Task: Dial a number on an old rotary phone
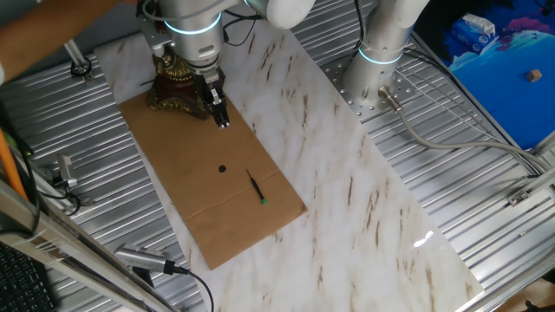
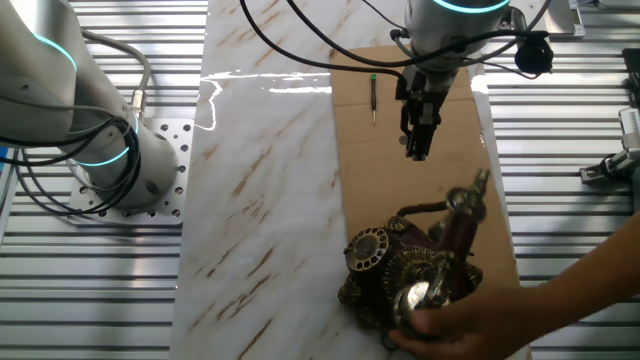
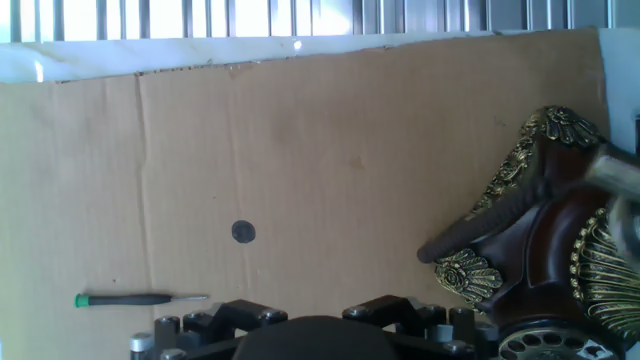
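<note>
Table: marble-patterned top (image 1: 347,173) on ribbed metal.
Cardboard sheet (image 1: 217,204): flat on the marble.
Old rotary phone (image 2: 410,265): on one end of the cardboard, a person's hand (image 2: 470,325) on it.
Gripper (image 2: 418,150): hangs above the cardboard near the phone, empty; finger spread unclear.
Stick (image 1: 257,188): black, green-tipped, lying apart.

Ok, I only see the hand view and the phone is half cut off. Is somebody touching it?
Observer: Yes. The other fixed view shows a person's hand gripping the old rotary phone at one end.
Operator: Where's the tool?
Observer: The tool is over the cardboard, apart from the phone, between it and the green-tipped stick.
Operator: Is the dial covered?
Observer: No, the dial is uncovered; the hand is beside it.
</note>
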